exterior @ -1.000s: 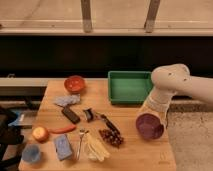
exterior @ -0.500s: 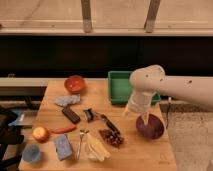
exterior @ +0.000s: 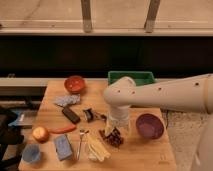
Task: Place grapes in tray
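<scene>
The grapes (exterior: 112, 136) are a small dark red-purple cluster lying on the wooden table (exterior: 150, 155), front of centre. My gripper (exterior: 118, 126) hangs down from the white arm directly over them, still well above them. The green tray (exterior: 134, 77) stands at the table's back edge; the arm's elbow hides its front part.
A purple bowl (exterior: 149, 125) sits right of the grapes. An orange-red bowl (exterior: 75, 83) is at the back left. A grey cloth (exterior: 66, 100), black block (exterior: 70, 114), red chili (exterior: 62, 129), orange fruit (exterior: 40, 133), blue cup (exterior: 31, 153), blue sponge (exterior: 62, 146) and pale glove-like item (exterior: 97, 149) fill the left and front.
The arm has swung left, from above the purple bowl to over the grapes, and the gripper has come down toward them. The purple bowl now shows in full.
</scene>
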Available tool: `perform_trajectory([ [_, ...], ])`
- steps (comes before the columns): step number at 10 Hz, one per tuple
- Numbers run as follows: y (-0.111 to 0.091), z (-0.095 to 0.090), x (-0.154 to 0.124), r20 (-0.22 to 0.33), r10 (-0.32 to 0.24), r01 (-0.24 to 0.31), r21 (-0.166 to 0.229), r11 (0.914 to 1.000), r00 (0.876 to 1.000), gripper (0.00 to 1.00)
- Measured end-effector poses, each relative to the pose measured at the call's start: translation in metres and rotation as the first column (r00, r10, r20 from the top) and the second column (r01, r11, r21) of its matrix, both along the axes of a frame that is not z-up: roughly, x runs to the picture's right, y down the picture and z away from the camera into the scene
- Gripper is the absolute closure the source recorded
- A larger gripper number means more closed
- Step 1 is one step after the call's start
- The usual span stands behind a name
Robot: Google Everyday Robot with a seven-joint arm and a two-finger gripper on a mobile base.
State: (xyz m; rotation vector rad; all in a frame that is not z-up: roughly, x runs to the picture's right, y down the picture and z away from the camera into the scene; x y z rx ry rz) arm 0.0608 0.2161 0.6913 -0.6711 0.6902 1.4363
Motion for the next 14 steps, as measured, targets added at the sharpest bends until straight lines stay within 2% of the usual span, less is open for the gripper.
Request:
perform_trajectory([
  [1,0.008,0.007,-0.01,0.013,-0.031,0.032,-0.016,0.9994,0.999,0.3],
  [3,0.012,0.017,-0.017,0.019,-0.056,0.056,-0.037,0.9977,0.998,0.3],
  [6,0.015,0.04,-0.009,0.0,-0.049,0.049,-0.078,0.9957,0.999,0.3],
  [7,0.02,0.051,-0.006,-0.008,-0.047,0.046,-0.106,0.9934,0.999,0.3],
  [10,0.038,0.07,0.004,-0.037,-0.033,0.026,-0.177,0.9838,0.999,0.31],
  [11,0.043,0.075,0.008,-0.047,-0.024,0.014,-0.195,0.9807,0.999,0.37],
  [12,0.047,0.077,0.01,-0.058,-0.013,0.001,-0.202,0.9794,0.998,0.47],
  [14,0.047,0.076,0.017,-0.074,0.004,-0.018,-0.194,0.9808,0.997,0.69],
])
